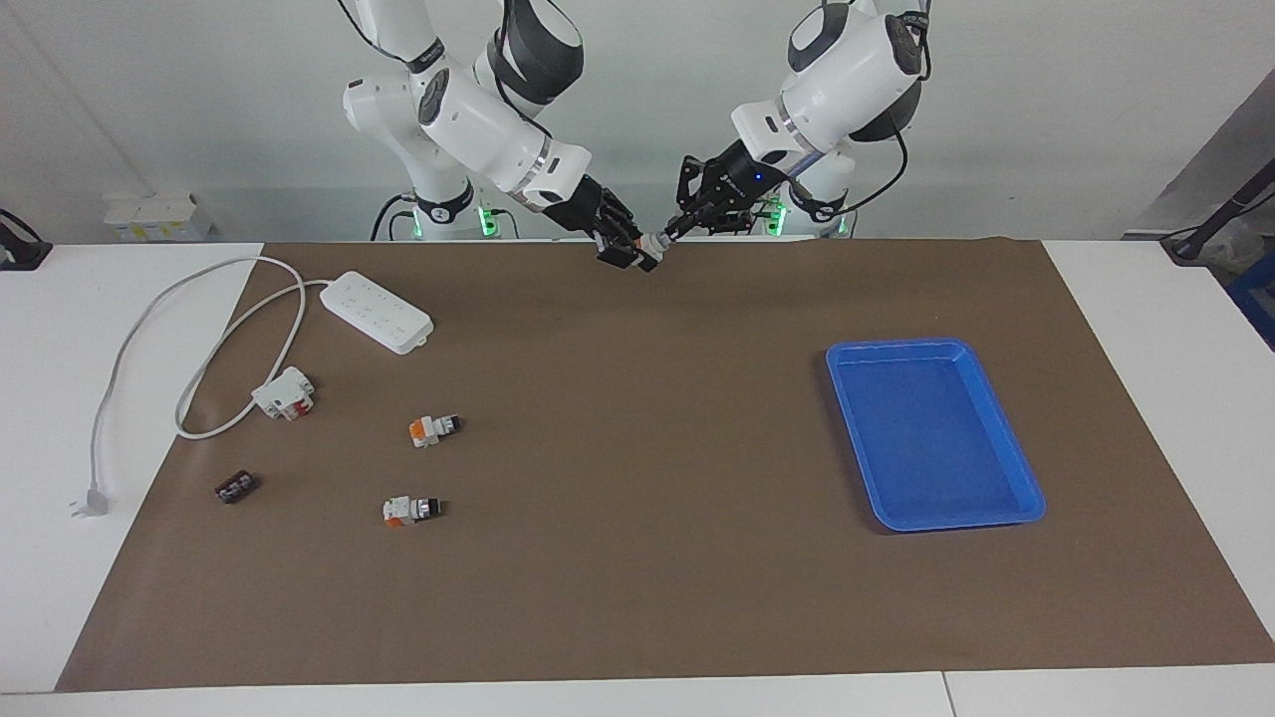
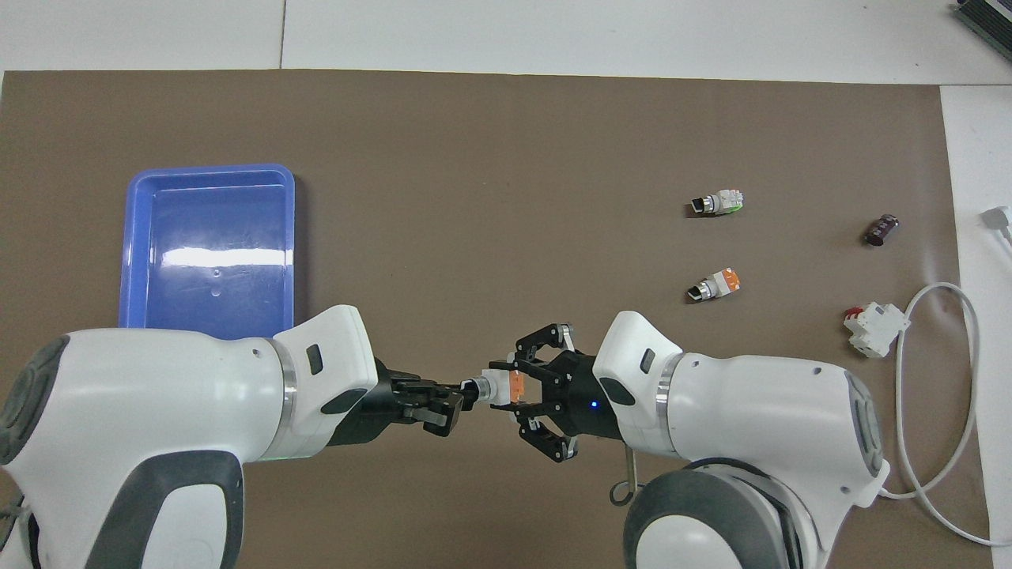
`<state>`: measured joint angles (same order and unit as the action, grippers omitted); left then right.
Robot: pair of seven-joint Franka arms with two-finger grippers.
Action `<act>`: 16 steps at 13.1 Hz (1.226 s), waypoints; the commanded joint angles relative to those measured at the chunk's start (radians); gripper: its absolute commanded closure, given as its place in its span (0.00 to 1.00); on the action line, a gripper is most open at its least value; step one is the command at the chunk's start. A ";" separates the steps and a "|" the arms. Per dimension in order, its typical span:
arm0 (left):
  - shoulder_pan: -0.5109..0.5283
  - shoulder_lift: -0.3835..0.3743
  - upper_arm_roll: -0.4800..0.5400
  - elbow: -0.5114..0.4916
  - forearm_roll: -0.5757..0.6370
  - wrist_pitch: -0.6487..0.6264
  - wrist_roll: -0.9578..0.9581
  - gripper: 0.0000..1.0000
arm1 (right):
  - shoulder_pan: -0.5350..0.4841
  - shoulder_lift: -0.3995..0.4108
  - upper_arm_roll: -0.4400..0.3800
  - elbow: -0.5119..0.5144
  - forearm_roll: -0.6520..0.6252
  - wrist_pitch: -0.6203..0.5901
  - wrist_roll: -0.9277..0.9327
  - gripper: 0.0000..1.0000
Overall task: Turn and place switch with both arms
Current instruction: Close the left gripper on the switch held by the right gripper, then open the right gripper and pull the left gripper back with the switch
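Note:
One switch [image 1: 652, 242] is held in the air between both grippers, over the brown mat's edge nearest the robots. In the overhead view the switch [image 2: 498, 386] lies level. My right gripper [image 2: 510, 387] is shut on its white and orange body. My left gripper [image 2: 465, 397] is shut on its knob end. In the facing view the left gripper [image 1: 669, 235] and the right gripper [image 1: 636, 255] meet tip to tip at the switch. Two more switches [image 1: 435, 429] [image 1: 411, 509] lie on the mat toward the right arm's end, and show in the overhead view too [image 2: 715, 286] [image 2: 717, 203].
A blue tray [image 1: 901, 346] [image 2: 209, 168] sits toward the left arm's end. Toward the right arm's end are a white-and-red block [image 1: 285, 392] [image 2: 876, 328], a small dark brown block [image 1: 236, 487] [image 2: 881, 230] and a white power strip [image 1: 377, 311] with its looped cable.

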<state>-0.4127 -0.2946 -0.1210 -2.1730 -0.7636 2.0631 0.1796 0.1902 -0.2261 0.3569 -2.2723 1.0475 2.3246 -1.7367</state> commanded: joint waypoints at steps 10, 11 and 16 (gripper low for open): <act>0.060 -0.017 -0.005 0.007 0.118 -0.100 0.218 1.00 | -0.003 -0.001 0.008 0.023 0.017 0.024 0.063 1.00; 0.061 -0.017 -0.005 0.008 0.118 -0.098 0.218 1.00 | -0.003 -0.001 0.008 0.023 0.016 0.025 0.063 1.00; 0.060 -0.015 -0.006 0.010 0.118 -0.098 0.215 1.00 | -0.001 -0.018 0.011 0.023 0.000 0.093 0.057 0.07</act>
<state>-0.3829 -0.2951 -0.1252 -2.1392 -0.6969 2.0037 0.3815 0.2063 -0.2143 0.3726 -2.2533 1.0479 2.3620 -1.6908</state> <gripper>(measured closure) 0.899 0.590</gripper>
